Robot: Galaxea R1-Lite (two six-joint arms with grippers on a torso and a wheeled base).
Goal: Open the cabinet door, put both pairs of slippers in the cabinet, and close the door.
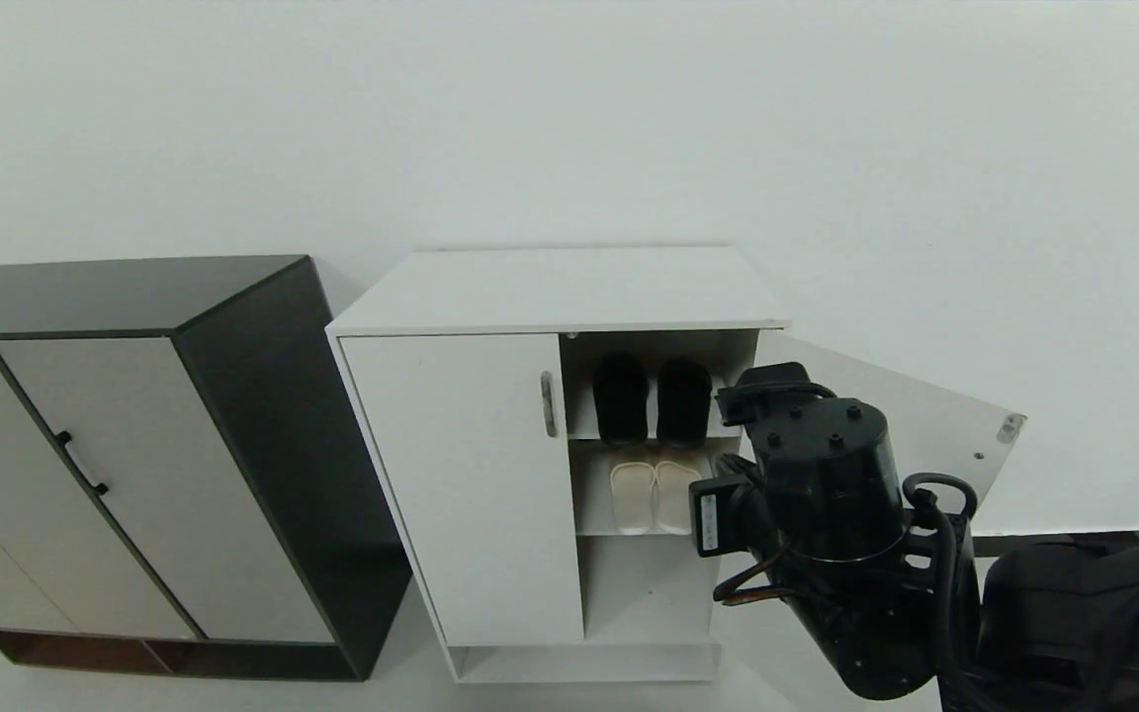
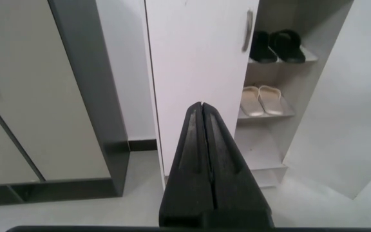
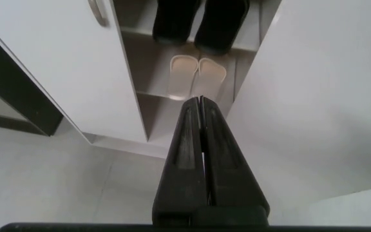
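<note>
The white cabinet (image 1: 560,289) stands against the wall with its right door (image 1: 886,435) swung open and its left door (image 1: 466,485) closed. A black pair of slippers (image 1: 652,400) sits on the top shelf, and a white pair of slippers (image 1: 654,491) on the shelf below. My right arm (image 1: 827,494) is raised in front of the open door. The right gripper (image 3: 201,102) is shut and empty, hanging before the open compartment, with the white slippers (image 3: 198,72) and black slippers (image 3: 201,19) beyond it. My left gripper (image 2: 201,108) is shut and empty too, facing the closed left door (image 2: 195,71).
A dark cabinet (image 1: 134,445) with pale doors stands close to the left of the white one. The bottom compartment (image 1: 644,588) of the white cabinet holds nothing. Bare light floor (image 3: 57,180) lies in front of both cabinets.
</note>
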